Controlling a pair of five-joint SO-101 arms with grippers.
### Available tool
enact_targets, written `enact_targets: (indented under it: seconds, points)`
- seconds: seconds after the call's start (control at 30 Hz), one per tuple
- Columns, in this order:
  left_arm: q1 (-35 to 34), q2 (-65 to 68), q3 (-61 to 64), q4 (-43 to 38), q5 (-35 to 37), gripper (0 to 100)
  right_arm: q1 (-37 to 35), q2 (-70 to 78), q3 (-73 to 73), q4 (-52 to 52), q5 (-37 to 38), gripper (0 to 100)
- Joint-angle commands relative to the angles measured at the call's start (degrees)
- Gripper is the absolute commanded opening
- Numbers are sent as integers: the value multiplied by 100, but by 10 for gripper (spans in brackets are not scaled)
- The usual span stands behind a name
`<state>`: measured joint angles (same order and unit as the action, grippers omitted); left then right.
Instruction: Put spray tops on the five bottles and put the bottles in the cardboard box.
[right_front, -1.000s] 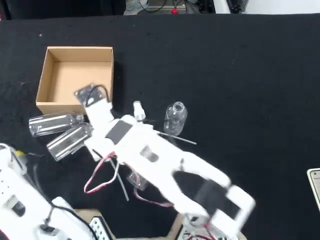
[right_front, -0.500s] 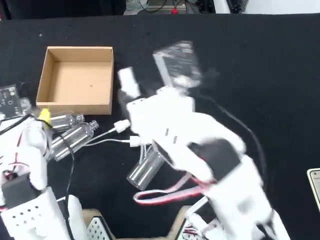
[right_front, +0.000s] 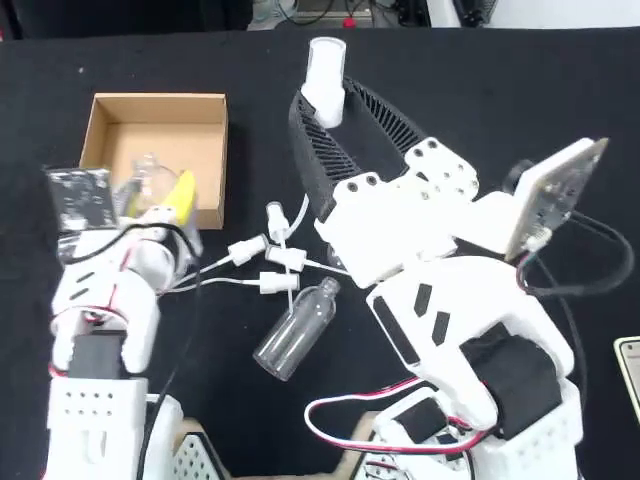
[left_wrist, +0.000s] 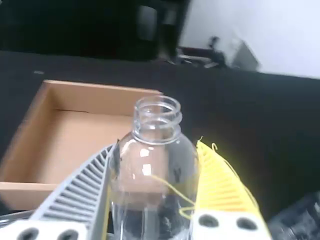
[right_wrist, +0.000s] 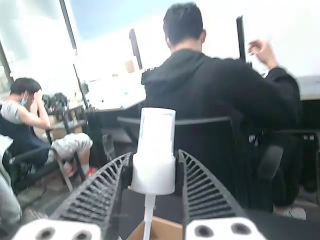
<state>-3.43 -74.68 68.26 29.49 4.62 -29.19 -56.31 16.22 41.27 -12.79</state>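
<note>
Nothing readable is showing anywhere. The box (right_front: 160, 98), the bottle (left_wrist: 155, 165) and the spray top (right_wrist: 155, 150) are carrying no print that can be made out, and any marks on the circuit board (right_front: 80, 195) are coming out too blurred to read.

Left wrist view: bottle (left_wrist: 152, 125) base cut by lower edge. High view: same bottle blurred, half hidden by left gripper (right_front: 158, 188). Right wrist view: spray top (right_wrist: 153, 160) tube cut by lower edge; box (right_wrist: 152, 231) mostly behind right gripper (right_wrist: 153, 156).
</note>
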Motion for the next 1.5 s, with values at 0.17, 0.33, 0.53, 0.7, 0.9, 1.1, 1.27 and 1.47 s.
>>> enact_targets:
  seconds: [0.17, 0.33, 0.53, 0.7, 0.9, 1.1, 1.27, 1.47]
  points:
    - [1015, 26, 1121, -1310, 18, 77, 79, -84, 400, -1029, -589, 60]
    - [1033, 26, 1244, -1336, 26, 77, 70, -84, 1323, -2409, -563, 57]
    - [998, 26, 1262, -1855, 26, 77, 70, -84, 1569, -2778, -563, 57]
    - [980, 26, 1640, -3130, 18, 77, 88, -75, 1578, -2778, -563, 57]
    - [1024, 26, 1938, -3323, 18, 79, 62, 312, 1516, -2857, -563, 60]
    - [1042, 26, 2026, -3314, 18, 80, 62, 1103, 1297, -3182, -563, 60]
    - [1042, 26, 2026, -3305, 18, 80, -167, 1358, 1270, -3209, -563, 60]
    - [1042, 26, 2044, -3262, 26, 80, -167, 1587, 1130, -3218, -554, 60]
